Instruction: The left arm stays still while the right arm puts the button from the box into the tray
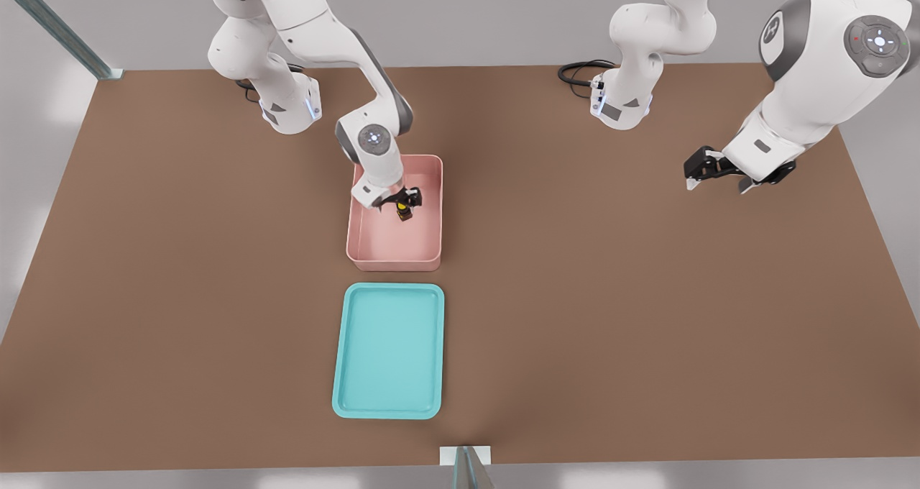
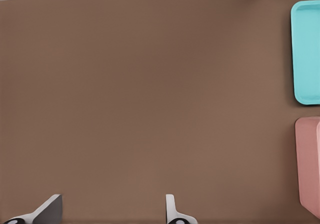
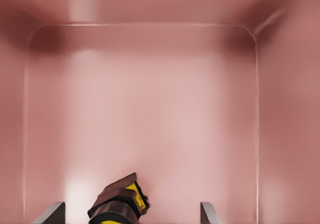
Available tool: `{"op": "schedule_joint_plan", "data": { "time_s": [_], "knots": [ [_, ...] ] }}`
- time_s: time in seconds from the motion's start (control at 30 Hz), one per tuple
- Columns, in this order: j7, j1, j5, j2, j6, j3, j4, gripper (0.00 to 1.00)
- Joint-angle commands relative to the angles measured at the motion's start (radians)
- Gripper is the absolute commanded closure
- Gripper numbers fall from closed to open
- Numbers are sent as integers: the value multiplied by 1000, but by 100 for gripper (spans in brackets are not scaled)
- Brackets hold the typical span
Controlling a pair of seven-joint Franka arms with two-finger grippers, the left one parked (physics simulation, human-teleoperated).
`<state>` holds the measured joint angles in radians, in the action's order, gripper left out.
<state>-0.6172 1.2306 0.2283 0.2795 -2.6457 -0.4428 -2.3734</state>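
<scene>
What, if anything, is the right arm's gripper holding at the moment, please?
Nothing yet: the gripper is open inside the box, its fingers apart either side of the button.

Button [image 1: 405, 209] in box [image 1: 394, 259], tray [image 1: 388, 410] before it.

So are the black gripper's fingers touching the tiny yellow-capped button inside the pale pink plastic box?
Apart. In the right wrist view the button lies between the gripper's open fingers, pink box floor showing on both sides.
</scene>
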Motion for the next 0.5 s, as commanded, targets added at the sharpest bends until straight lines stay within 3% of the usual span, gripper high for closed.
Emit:
{"op": "schedule_joint_plan", "data": {
  "time_s": [0.0,0.2,0.47],
  "knots": [
    [-6,0,3,0,-91,6,-17,0],
    [-55,-8,9,21,-148,58,-15,0],
    [30,-34,9,47,-165,59,-38,0]
  ]
}}
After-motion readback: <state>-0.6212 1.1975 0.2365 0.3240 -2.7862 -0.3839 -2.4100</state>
